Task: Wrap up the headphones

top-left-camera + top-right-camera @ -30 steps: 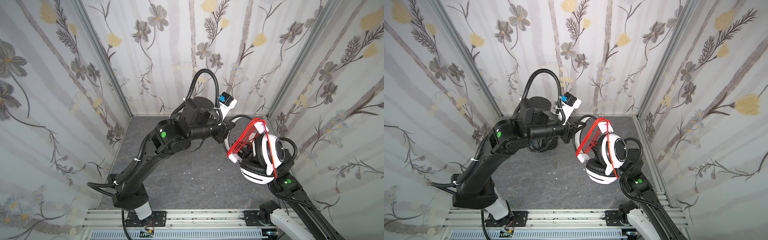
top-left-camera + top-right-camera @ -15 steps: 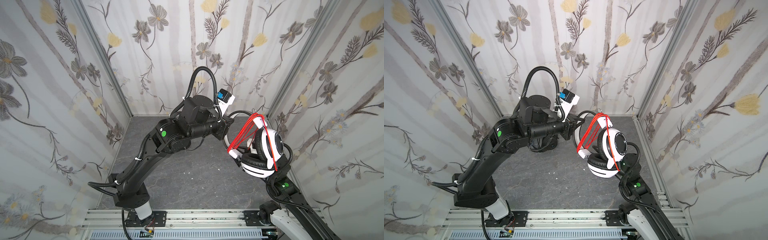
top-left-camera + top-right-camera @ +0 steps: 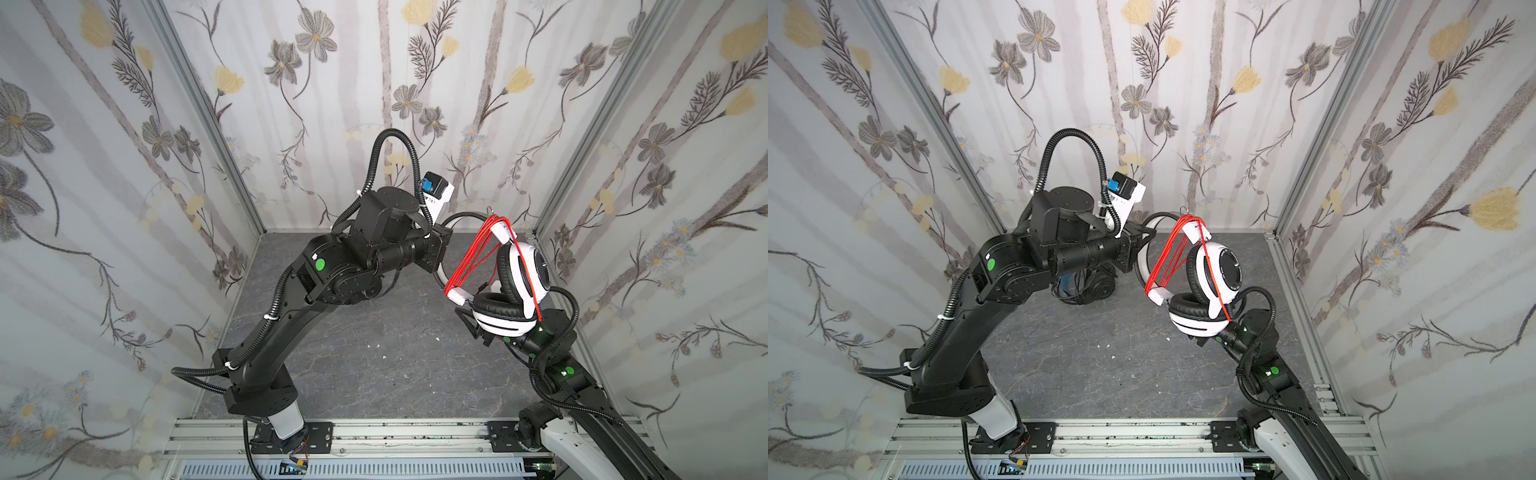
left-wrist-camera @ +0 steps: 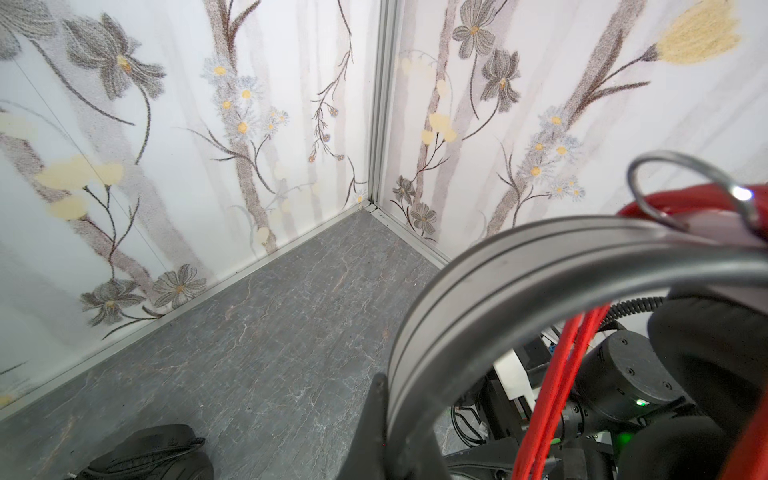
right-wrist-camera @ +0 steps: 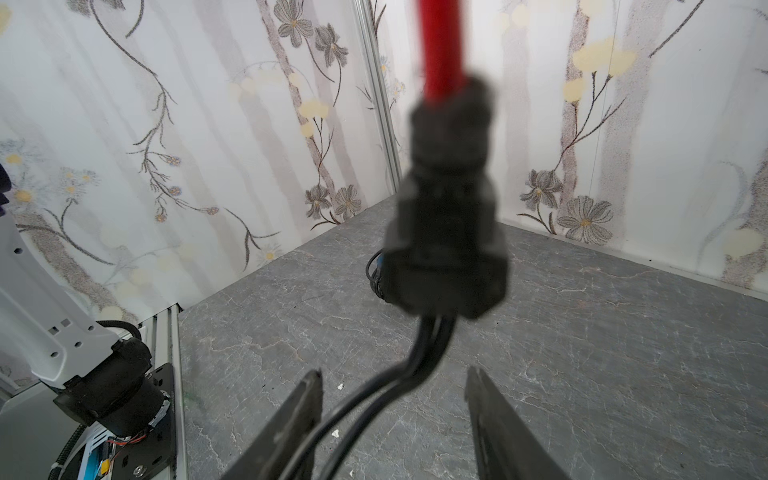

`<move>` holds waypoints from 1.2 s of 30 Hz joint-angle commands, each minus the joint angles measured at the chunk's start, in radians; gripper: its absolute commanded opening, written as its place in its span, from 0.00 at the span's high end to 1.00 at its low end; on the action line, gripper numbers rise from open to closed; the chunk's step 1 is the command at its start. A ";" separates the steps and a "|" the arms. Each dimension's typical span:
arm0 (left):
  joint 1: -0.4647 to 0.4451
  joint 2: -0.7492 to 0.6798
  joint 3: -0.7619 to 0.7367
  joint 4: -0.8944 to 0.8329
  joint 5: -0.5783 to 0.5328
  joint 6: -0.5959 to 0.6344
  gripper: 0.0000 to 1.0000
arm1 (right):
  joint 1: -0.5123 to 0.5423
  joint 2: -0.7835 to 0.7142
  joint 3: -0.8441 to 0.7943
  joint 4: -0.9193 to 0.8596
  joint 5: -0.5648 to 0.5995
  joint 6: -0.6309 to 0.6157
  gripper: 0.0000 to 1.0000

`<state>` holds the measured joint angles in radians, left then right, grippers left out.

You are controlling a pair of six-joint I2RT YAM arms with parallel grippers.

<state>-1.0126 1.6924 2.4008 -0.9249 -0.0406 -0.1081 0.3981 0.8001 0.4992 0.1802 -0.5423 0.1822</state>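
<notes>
Probably a robot test cell in a lab rather than a home. Floral-print wall panels are standing in for walls, slotted into bare aluminium corner posts and boxing in a small grey marbled floor. The left arm and right arm are sitting bolted to an aluminium rail base along the front edge, with loose wiring showing beneath it.
</notes>
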 commanded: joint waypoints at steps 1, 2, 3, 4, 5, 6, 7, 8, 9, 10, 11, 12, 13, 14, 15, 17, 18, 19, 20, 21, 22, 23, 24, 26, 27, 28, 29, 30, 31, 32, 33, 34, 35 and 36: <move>0.006 -0.010 0.012 0.071 0.009 -0.029 1.00 | 0.002 0.008 -0.003 0.009 0.014 0.013 0.44; 0.009 -0.011 0.012 0.073 0.012 -0.031 1.00 | 0.003 0.009 -0.004 0.006 0.020 0.013 0.44; 0.010 -0.010 0.012 0.076 0.014 -0.031 1.00 | 0.003 0.011 -0.006 0.000 0.027 0.013 0.45; 0.015 -0.011 0.012 0.079 0.018 -0.033 1.00 | 0.004 0.013 -0.007 -0.004 0.031 0.013 0.46; 0.018 -0.011 0.012 0.081 0.018 -0.034 1.00 | 0.003 0.014 -0.009 -0.009 0.034 0.013 0.48; 0.020 -0.012 0.012 0.081 0.019 -0.034 1.00 | 0.004 0.012 -0.011 -0.013 0.037 0.013 0.50; 0.022 -0.015 0.010 0.083 0.020 -0.035 1.00 | 0.004 0.010 -0.013 -0.016 0.038 0.014 0.52; 0.030 -0.015 0.009 0.084 0.022 -0.037 1.00 | 0.004 0.007 -0.017 -0.019 0.039 0.015 0.54; 0.031 -0.017 0.004 0.091 0.026 -0.039 1.00 | 0.003 0.003 -0.021 -0.021 0.038 0.019 0.55; 0.036 -0.021 0.001 0.096 0.028 -0.043 1.00 | 0.004 -0.002 -0.026 -0.018 0.035 0.024 0.56; 0.039 -0.024 -0.006 0.102 0.032 -0.045 1.00 | 0.003 -0.008 -0.031 -0.014 0.030 0.026 0.55; 0.044 -0.026 -0.012 0.106 0.037 -0.048 1.00 | 0.004 -0.013 -0.037 -0.010 0.023 0.028 0.53; 0.049 -0.027 -0.015 0.107 0.040 -0.050 1.00 | 0.004 -0.020 -0.042 0.001 0.019 0.032 0.51; 0.051 -0.026 -0.014 0.106 0.041 -0.051 1.00 | 0.004 -0.026 -0.046 0.010 0.019 0.034 0.50; 0.051 -0.025 -0.014 0.106 0.045 -0.051 1.00 | 0.002 -0.031 -0.050 0.018 0.018 0.036 0.48; 0.058 -0.023 -0.014 0.107 0.054 -0.054 1.00 | 0.004 -0.037 -0.055 0.029 0.019 0.036 0.48; 0.059 -0.022 -0.014 0.109 0.059 -0.054 1.00 | 0.004 -0.039 -0.056 0.033 0.022 0.037 0.48; 0.062 -0.023 -0.014 0.109 0.059 -0.054 1.00 | 0.004 -0.041 -0.056 0.035 0.024 0.037 0.49; 0.062 -0.023 -0.014 0.109 0.061 -0.056 1.00 | 0.003 -0.042 -0.056 0.038 0.024 0.037 0.50; 0.064 -0.023 -0.014 0.111 0.063 -0.058 1.00 | 0.004 -0.042 -0.057 0.040 0.025 0.037 0.51; 0.066 -0.023 -0.014 0.112 0.066 -0.059 1.00 | 0.003 -0.041 -0.056 0.040 0.029 0.036 0.52; 0.068 -0.024 -0.014 0.113 0.068 -0.059 1.00 | 0.003 -0.039 -0.055 0.038 0.031 0.036 0.54; 0.069 -0.025 -0.013 0.115 0.068 -0.059 1.00 | 0.004 -0.038 -0.055 0.037 0.031 0.034 0.56; 0.071 -0.028 -0.015 0.114 0.067 -0.061 1.00 | 0.003 -0.038 -0.056 0.038 0.031 0.034 0.59; 0.074 -0.029 -0.019 0.118 0.072 -0.064 1.00 | 0.004 -0.038 -0.060 0.038 0.033 0.035 0.59; 0.074 -0.031 -0.025 0.126 0.078 -0.068 1.00 | 0.004 -0.038 -0.061 0.043 0.031 0.037 0.58; 0.077 -0.033 -0.029 0.130 0.082 -0.070 1.00 | 0.003 -0.037 -0.062 0.047 0.029 0.038 0.56; 0.077 -0.033 -0.029 0.129 0.082 -0.070 1.00 | 0.004 -0.036 -0.062 0.051 0.028 0.040 0.54; 0.077 -0.034 -0.030 0.126 0.082 -0.070 1.00 | 0.004 -0.035 -0.062 0.054 0.030 0.042 0.51; 0.078 -0.035 -0.033 0.126 0.082 -0.071 1.00 | 0.004 -0.034 -0.062 0.056 0.036 0.043 0.49; 0.078 -0.039 -0.039 0.130 0.083 -0.074 1.00 | 0.004 -0.033 -0.062 0.056 0.042 0.044 0.46; 0.078 -0.042 -0.047 0.137 0.087 -0.076 1.00 | 0.003 -0.033 -0.061 0.057 0.046 0.045 0.44; 0.078 -0.045 -0.052 0.143 0.089 -0.079 1.00 | 0.003 -0.032 -0.060 0.059 0.048 0.046 0.43; 0.078 -0.048 -0.054 0.145 0.091 -0.080 1.00 | 0.004 -0.028 -0.060 0.058 0.051 0.046 0.43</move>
<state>-0.9344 1.6600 2.3505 -0.9005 0.0273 -0.1490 0.4011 0.7654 0.4389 0.1905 -0.5156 0.2092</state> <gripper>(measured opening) 0.060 0.575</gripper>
